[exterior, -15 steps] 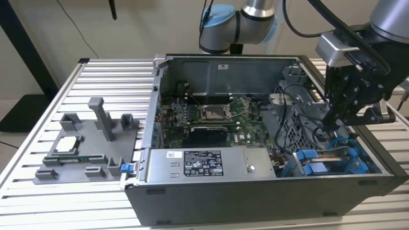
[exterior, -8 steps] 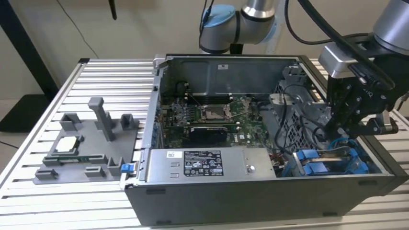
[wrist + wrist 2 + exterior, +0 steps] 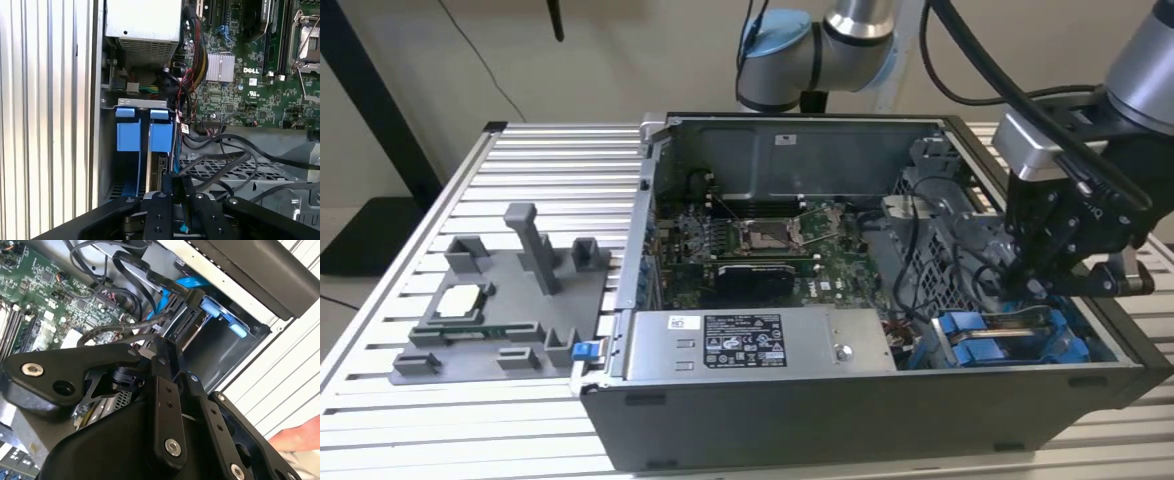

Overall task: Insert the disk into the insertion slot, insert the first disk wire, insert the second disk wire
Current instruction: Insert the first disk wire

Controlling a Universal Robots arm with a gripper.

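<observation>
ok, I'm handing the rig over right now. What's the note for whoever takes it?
Gripper: low inside the computer case, over the drive bay. The jaws look shut on a dark disk wire plug, though the grip is partly hidden.
Disk: appears seated in the insertion slot, with its blue carrier end at the mouth.
Done: disk insertion, as far as the views show.
Left: both disk wires. I can't confirm that either is plugged in.
</observation>
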